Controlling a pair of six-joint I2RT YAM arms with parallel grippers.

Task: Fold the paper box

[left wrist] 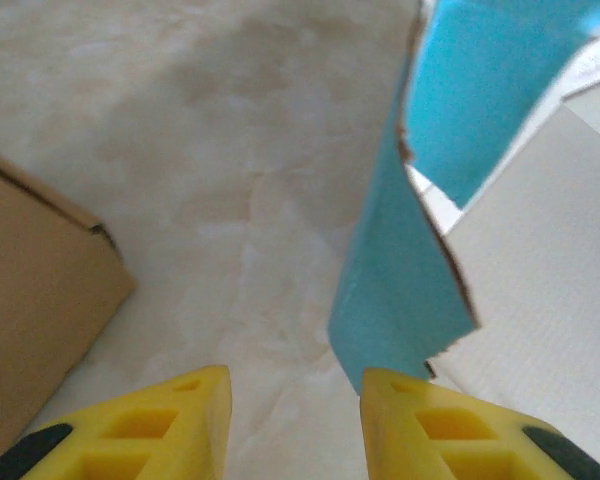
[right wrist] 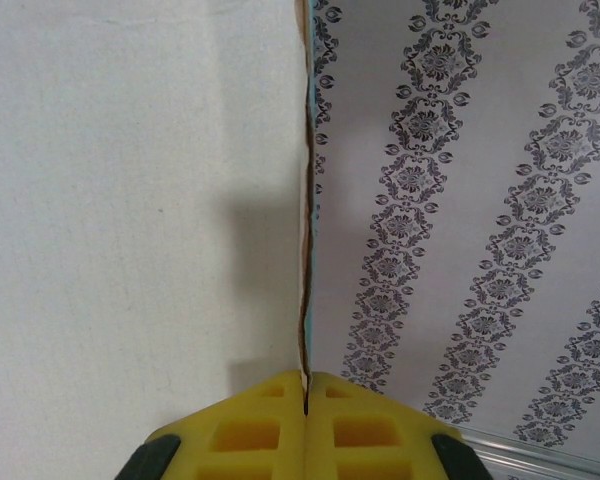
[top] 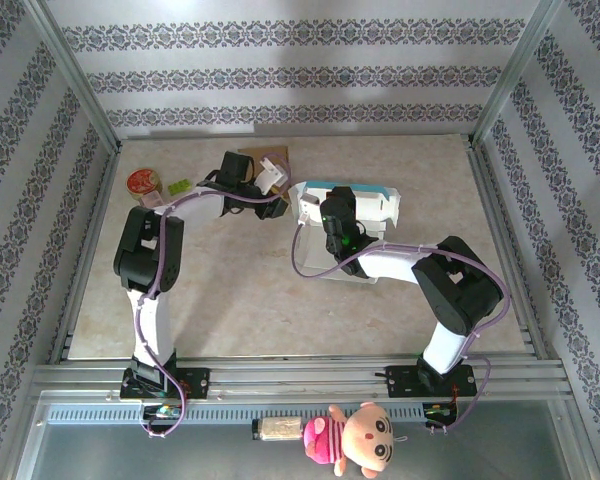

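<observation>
The paper box, white inside and teal outside, stands half-formed at mid table. My right gripper is shut on one of its upright walls. In the right wrist view the yellow fingertips pinch the thin wall edge, with the white inner face to their left. My left gripper hovers just left of the box. In the left wrist view its jaws stand apart over bare table, nothing between them. A teal flap of the box hangs just in front of the right fingertip.
A brown cardboard box lies behind the left gripper, its corner close to the left finger. A tin can and a small green item sit at the far left. A plush doll lies beyond the front rail.
</observation>
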